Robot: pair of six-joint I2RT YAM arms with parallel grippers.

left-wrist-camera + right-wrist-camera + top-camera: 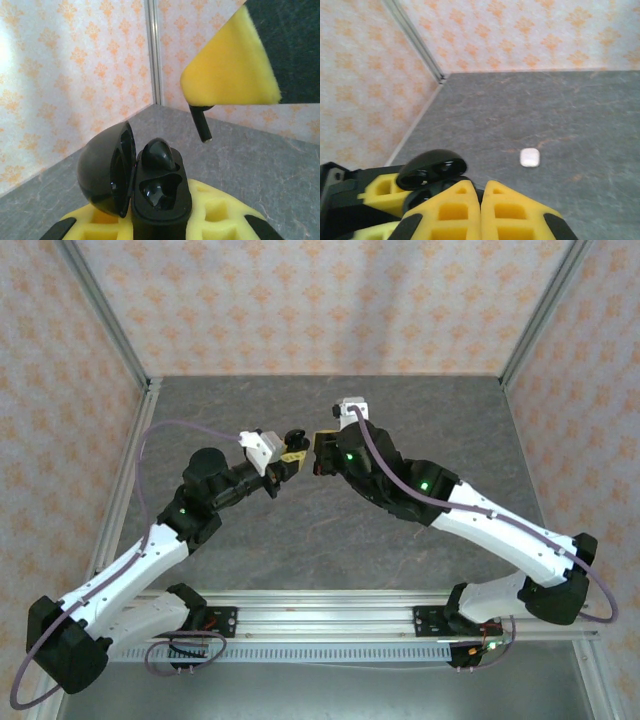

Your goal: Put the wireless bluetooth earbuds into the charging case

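In the middle of the top view, the left hand [295, 454] grips the black charging case [160, 200] upright with its lid [107, 170] swung open, so the wells face up. One earbud [157, 152] sits in the far well. The right hand [321, 454] is clenched on the second earbud [201, 124], stem down at upper right, likely aimed at the empty well. A small white pebble-shaped item [529, 157] lies on the counter [580, 100]

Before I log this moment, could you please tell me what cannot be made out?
- Left wrist view: the held earbud shows its stem alone; a yellow pad hides the rest.
- Right wrist view: the right gripper hides the wells of the charging case; the white object is too small to name.
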